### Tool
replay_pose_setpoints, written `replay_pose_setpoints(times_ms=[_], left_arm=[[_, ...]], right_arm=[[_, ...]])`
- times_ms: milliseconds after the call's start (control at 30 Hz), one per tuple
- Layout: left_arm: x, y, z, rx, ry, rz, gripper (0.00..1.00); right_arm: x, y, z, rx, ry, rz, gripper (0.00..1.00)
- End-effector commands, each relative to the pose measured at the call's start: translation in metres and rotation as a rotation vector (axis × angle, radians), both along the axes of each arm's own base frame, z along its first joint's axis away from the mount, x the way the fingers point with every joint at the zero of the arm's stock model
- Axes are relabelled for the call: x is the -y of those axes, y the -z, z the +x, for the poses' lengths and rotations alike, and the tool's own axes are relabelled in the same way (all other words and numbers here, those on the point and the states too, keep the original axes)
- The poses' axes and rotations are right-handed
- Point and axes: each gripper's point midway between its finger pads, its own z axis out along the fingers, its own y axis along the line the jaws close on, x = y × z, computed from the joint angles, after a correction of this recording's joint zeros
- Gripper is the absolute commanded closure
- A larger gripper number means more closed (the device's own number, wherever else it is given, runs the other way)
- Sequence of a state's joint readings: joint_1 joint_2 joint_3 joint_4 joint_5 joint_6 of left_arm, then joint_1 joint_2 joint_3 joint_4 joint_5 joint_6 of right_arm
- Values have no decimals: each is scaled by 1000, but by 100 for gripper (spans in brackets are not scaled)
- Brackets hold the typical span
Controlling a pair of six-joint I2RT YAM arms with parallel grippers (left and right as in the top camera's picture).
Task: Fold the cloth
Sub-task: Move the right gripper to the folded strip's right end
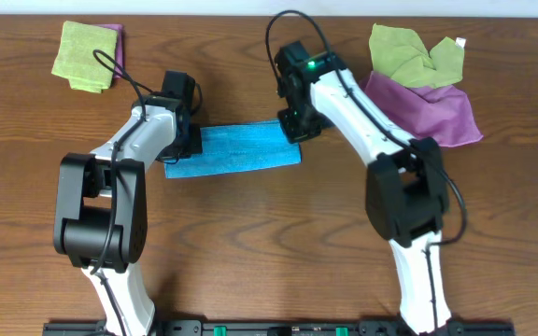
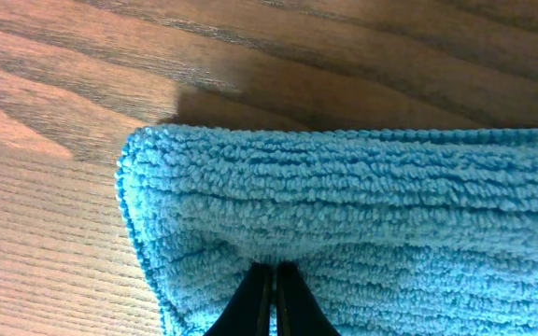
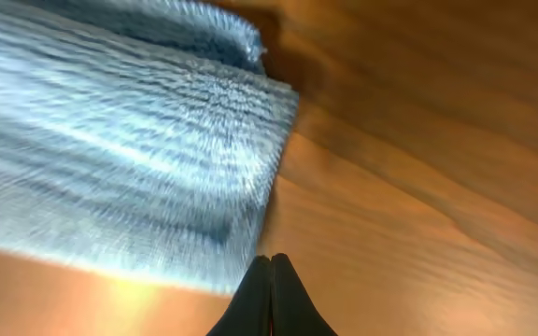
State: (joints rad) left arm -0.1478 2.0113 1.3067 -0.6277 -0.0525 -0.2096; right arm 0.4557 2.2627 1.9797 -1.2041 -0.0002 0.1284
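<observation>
Blue cloth (image 1: 236, 151), one; green cloths (image 1: 84, 56) (image 1: 414, 51), two; left tool (image 2: 269, 271) pinching it, right tool (image 3: 271, 259) pressed together.

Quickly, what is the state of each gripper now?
Left gripper: closed, pinching the cloth.
Right gripper: closed; it holds nothing.

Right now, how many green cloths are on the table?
2. The left green cloth lies top-left in the overhead view; the right green cloth lies top-right, overlapping the purple cloth. Others may be hidden from view.
</observation>
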Motion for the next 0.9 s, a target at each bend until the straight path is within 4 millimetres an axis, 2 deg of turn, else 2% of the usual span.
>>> replay_pose_setpoints(times_ms=[0,67,100,133,167,233,267,400,467,533,633,700,867], left_arm=[[-5,29,-26,-103,-11,13,94],[-5,29,-26,-103,-11,13,95],[-5,29,-26,-103,-11,13,94],[-5,29,-26,-102,-10,13,94],[-5,29,-25,-100,-11,12,94],[-4,29,-24,-97,-10,8,94],[-2,29,-24,-97,-8,-1,94],[9,29,-19,-79,10,-66,94],[16,29,-15,-66,15,-103,94],[23,28,-11,-50,22,-145,94],[28,27,-7,-35,26,-172,94],[28,27,-7,-33,26,-172,94],[28,27,-7,-33,26,-172,94]], right_arm=[[18,-79,11,193,46,4,99],[28,-111,9,258,30,3,98],[36,-123,7,284,33,-8,93],[49,-140,5,313,48,-19,77],[61,-152,2,331,70,-25,66],[85,-171,-2,348,112,-7,54],[99,-180,-5,347,119,37,42],[130,-196,-13,273,123,376,24],[133,-188,-18,215,97,540,22],[126,-163,-23,138,114,631,20],[98,-124,-30,57,83,739,19],[76,-105,-34,36,40,809,16],[50,-65,-34,2,15,845,12]])
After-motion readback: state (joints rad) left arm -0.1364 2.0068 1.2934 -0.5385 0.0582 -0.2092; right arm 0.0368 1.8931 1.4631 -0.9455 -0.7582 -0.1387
